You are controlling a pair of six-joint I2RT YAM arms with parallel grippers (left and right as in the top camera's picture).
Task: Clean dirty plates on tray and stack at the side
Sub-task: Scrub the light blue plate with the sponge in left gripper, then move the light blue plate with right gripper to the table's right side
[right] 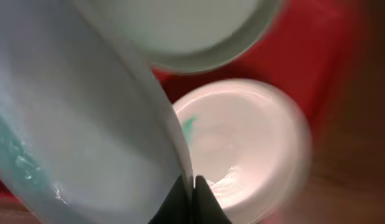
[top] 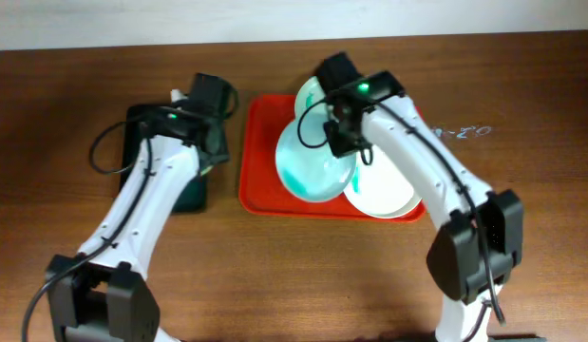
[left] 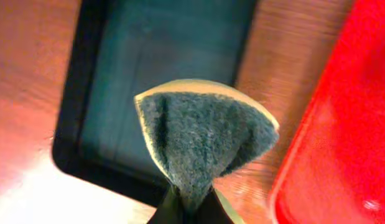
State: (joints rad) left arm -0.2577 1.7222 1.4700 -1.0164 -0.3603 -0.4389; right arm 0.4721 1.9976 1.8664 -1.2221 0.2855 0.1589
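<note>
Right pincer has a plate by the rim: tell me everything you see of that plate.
The mint-green plate is round, shallow and glossy, plastic or glazed by its look. The right pincer grips its rim, holding it tilted above the red tray. A teal smear marks its face near one edge. From overhead it overlaps the white plate and the other mint-green plate; whether it touches either cannot be told.
</note>
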